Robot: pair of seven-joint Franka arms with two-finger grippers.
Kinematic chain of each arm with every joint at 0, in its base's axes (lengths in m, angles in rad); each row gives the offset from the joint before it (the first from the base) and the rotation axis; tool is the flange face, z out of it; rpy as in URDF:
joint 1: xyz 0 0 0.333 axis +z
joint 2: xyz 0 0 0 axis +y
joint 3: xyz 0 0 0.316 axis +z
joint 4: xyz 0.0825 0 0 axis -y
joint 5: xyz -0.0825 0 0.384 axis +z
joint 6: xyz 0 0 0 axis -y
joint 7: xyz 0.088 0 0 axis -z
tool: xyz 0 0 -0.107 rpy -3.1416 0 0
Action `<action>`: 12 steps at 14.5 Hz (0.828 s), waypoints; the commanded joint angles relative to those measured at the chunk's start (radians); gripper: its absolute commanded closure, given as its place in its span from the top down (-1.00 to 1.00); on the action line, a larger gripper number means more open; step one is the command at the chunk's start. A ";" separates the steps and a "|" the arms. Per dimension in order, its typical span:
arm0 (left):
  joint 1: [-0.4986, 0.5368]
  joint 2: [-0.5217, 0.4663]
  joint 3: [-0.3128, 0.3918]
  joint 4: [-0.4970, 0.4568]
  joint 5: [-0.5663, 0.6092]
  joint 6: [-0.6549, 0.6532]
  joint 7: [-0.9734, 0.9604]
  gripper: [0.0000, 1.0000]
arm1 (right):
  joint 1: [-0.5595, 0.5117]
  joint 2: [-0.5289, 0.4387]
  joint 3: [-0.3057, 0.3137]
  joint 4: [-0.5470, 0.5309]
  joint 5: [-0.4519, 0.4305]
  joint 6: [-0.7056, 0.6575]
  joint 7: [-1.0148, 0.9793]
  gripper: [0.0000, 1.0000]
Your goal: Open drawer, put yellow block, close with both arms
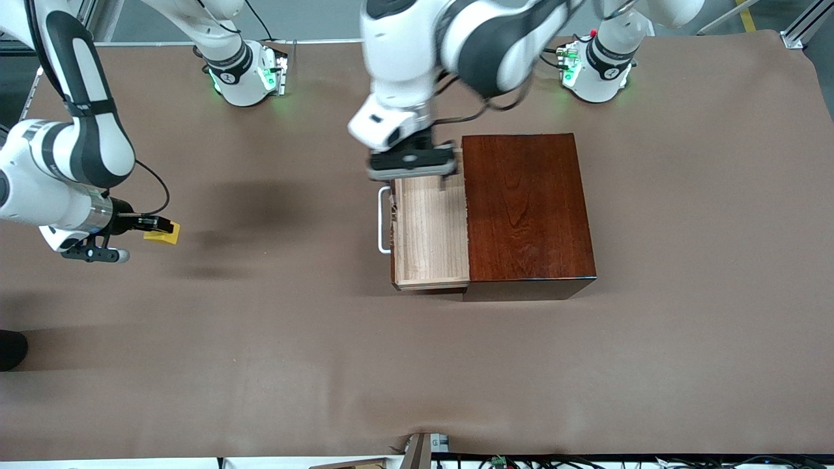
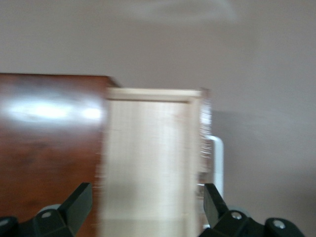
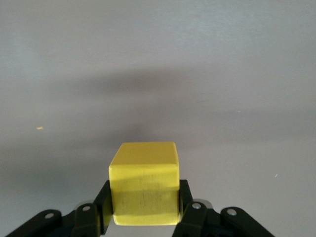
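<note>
The dark reddish-brown box (image 1: pixel 528 208) stands mid-table with its drawer (image 1: pixel 430 228) pulled out toward the right arm's end. The light wood inside is bare, and the white handle (image 1: pixel 383 220) is on its front. My left gripper (image 1: pixel 412 170) is open and empty over the drawer's end nearest the robot bases. In the left wrist view its fingers (image 2: pixel 79 200) straddle the drawer (image 2: pixel 148 158) beside the box (image 2: pixel 49 148). My right gripper (image 1: pixel 153 225) is shut on the yellow block (image 1: pixel 163 232) over the table at the right arm's end. The right wrist view shows the block (image 3: pixel 144 182) gripped between the pads (image 3: pixel 183 195).
Brown cloth (image 1: pixel 417 365) covers the whole table. The arms' green-lit bases (image 1: pixel 247 78) stand along the edge farthest from the front camera. A dark object (image 1: pixel 12 348) lies at the table's edge at the right arm's end.
</note>
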 commanded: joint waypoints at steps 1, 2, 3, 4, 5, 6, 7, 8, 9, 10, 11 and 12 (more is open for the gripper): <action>0.057 -0.101 -0.010 -0.044 0.011 -0.105 0.039 1.00 | 0.044 -0.033 -0.002 0.041 0.025 -0.075 0.065 -1.00; 0.075 -0.123 -0.012 -0.044 0.011 -0.151 0.060 1.00 | 0.064 -0.048 -0.002 0.040 0.025 -0.085 0.108 -1.00; 0.094 -0.137 -0.012 -0.044 0.009 -0.184 0.084 1.00 | 0.090 -0.062 -0.001 0.041 0.025 -0.096 0.164 -1.00; 0.115 -0.154 -0.012 -0.044 0.009 -0.217 0.098 1.00 | 0.128 -0.077 -0.001 0.043 0.027 -0.108 0.236 -1.00; 0.137 -0.166 -0.012 -0.044 0.009 -0.241 0.106 1.00 | 0.174 -0.088 -0.001 0.055 0.027 -0.122 0.326 -1.00; 0.157 -0.183 -0.012 -0.045 0.009 -0.260 0.121 1.00 | 0.217 -0.090 -0.002 0.077 0.033 -0.147 0.428 -1.00; 0.178 -0.192 -0.012 -0.045 0.009 -0.277 0.140 1.00 | 0.260 -0.087 -0.002 0.101 0.041 -0.164 0.508 -1.00; 0.202 -0.204 -0.012 -0.047 0.009 -0.285 0.166 1.00 | 0.304 -0.084 -0.002 0.124 0.042 -0.168 0.577 -1.00; 0.227 -0.218 -0.013 -0.059 0.006 -0.290 0.196 1.00 | 0.339 -0.082 -0.002 0.139 0.042 -0.168 0.647 -1.00; 0.256 -0.242 -0.013 -0.079 -0.008 -0.290 0.230 1.00 | 0.382 -0.080 -0.002 0.155 0.042 -0.168 0.728 -1.00; 0.290 -0.259 -0.013 -0.100 -0.018 -0.290 0.264 1.00 | 0.422 -0.077 -0.004 0.178 0.042 -0.168 0.799 -1.00; 0.317 -0.278 -0.012 -0.113 -0.029 -0.290 0.301 1.00 | 0.456 -0.074 -0.005 0.199 0.042 -0.173 0.856 -1.00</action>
